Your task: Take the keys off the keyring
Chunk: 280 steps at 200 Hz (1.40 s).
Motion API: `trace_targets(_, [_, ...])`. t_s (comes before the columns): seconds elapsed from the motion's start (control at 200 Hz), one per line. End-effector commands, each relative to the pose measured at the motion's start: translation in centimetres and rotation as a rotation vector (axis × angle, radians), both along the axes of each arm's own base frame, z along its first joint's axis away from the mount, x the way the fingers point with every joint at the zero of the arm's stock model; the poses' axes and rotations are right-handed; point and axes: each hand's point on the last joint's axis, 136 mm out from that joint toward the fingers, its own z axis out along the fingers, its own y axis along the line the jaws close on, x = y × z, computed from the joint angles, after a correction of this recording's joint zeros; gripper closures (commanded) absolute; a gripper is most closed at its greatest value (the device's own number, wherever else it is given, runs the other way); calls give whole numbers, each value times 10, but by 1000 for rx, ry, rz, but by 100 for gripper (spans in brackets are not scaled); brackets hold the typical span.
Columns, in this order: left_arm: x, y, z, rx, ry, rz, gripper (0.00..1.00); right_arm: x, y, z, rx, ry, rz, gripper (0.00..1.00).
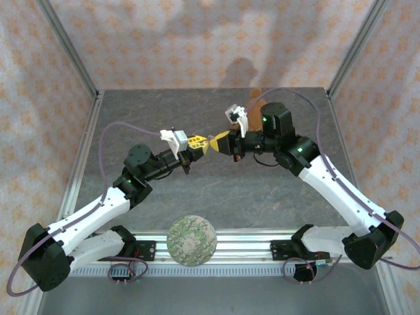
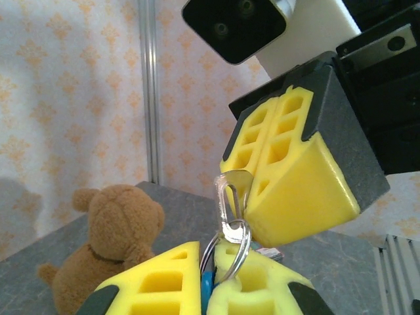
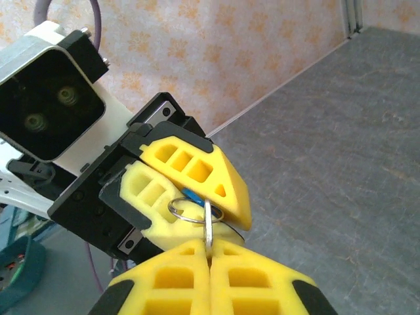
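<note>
Above the middle of the table my two grippers meet tip to tip. A thin metal keyring (image 2: 245,244) is clamped between the yellow foam pads of my left gripper (image 2: 209,275), together with a blue piece (image 2: 209,289). A silver key (image 2: 228,197) hangs on the ring, and my right gripper (image 2: 249,191) is shut on its upper end. From the right wrist, the key (image 3: 208,226) stands edge-on between the shut pads of my right gripper (image 3: 210,252). The ring (image 3: 187,211) passes through it, and my left gripper (image 3: 223,213) holds it beyond. From above, left gripper (image 1: 195,142) and right gripper (image 1: 216,142) face each other.
A brown teddy bear (image 2: 111,243) sits on the grey table surface near the patterned wall. A round green patterned disc (image 1: 191,240) lies on the metal rail (image 1: 243,244) between the arm bases. Aluminium frame posts (image 1: 69,49) stand at the table's corners.
</note>
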Motion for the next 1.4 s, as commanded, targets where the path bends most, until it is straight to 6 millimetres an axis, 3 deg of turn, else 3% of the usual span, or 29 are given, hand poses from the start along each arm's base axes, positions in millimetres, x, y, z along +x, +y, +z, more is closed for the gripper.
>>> trace_targets(0.0, [5, 19, 23, -55, -12, 65, 100, 18, -26, 35, 41, -222, -144, 100])
trace_targets(0.255, [5, 21, 25, -64, -9, 68, 100, 6, -27, 37, 41, -334, -112, 100])
trace_targets(0.726, [10, 29, 33, -112, 6, 61, 100, -27, -20, 14, -33, -530, 21, 100])
trace_targets(1.396, [15, 29, 34, -86, 48, 49, 100, -76, -13, -26, -283, -719, 267, 100])
